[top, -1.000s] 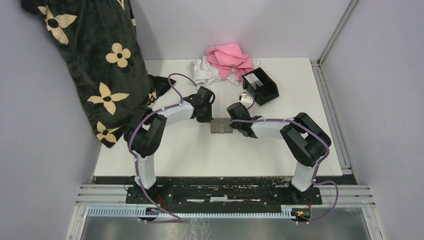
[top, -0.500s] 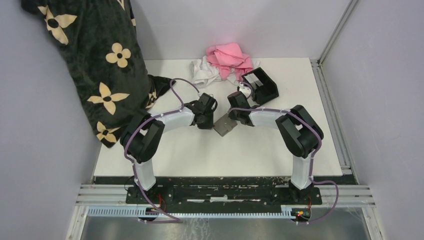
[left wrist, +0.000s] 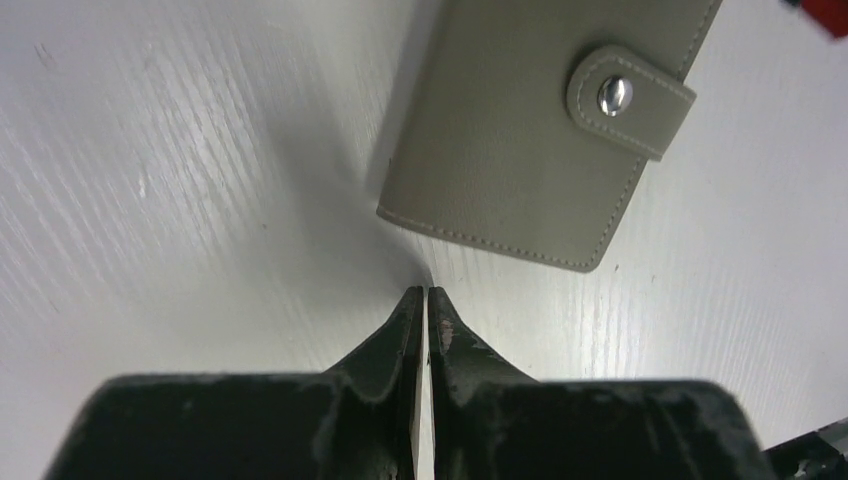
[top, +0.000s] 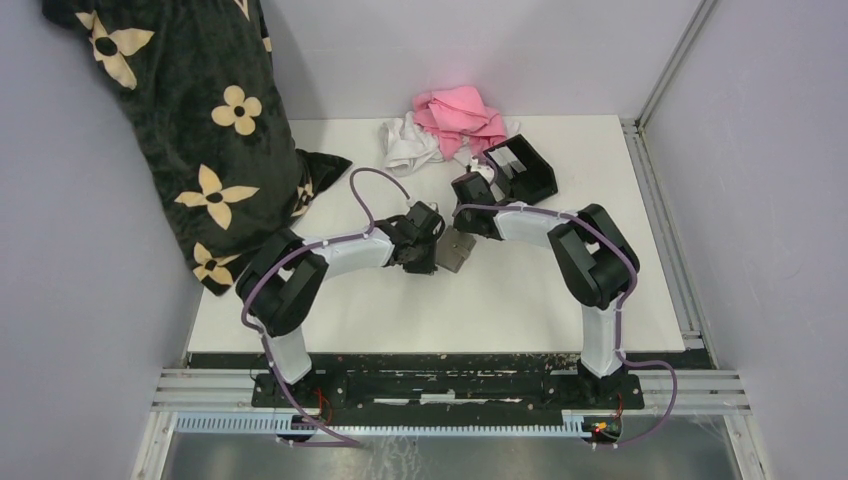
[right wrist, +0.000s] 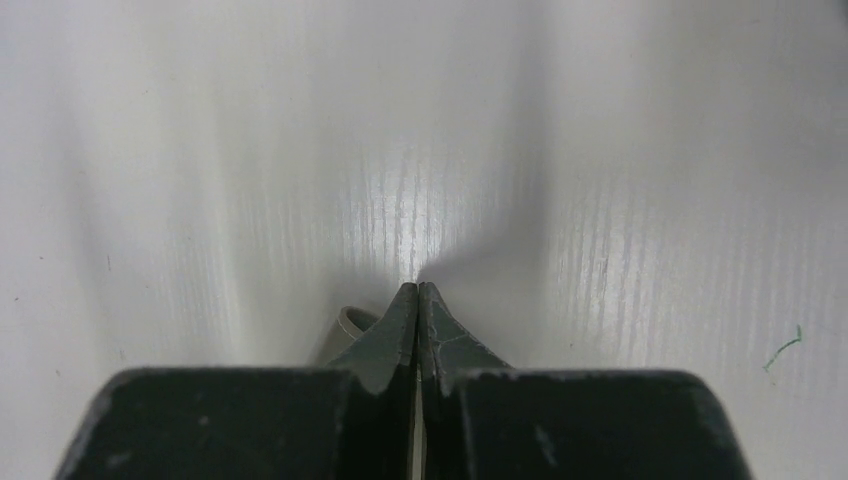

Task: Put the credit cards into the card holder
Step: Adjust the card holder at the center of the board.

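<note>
1. Grey wallet [left wrist: 520, 130] lies snapped shut in the middle of the tabletop [top: 400, 310]. No loose credit cards show.
2. Left hand [left wrist: 427, 300] is clenched on nothing, with its tips low at the wallet's edge, seemingly to nudge or pin it.
3. Right hand [right wrist: 417, 292] is likewise clenched and empty, and only a wallet corner peeks out beside it.
4. Black open box [top: 522, 172] sits farther back and to the right, beside the pink cloth [top: 460, 115]. White patches inside may be cards, but they are too small to tell.
</note>
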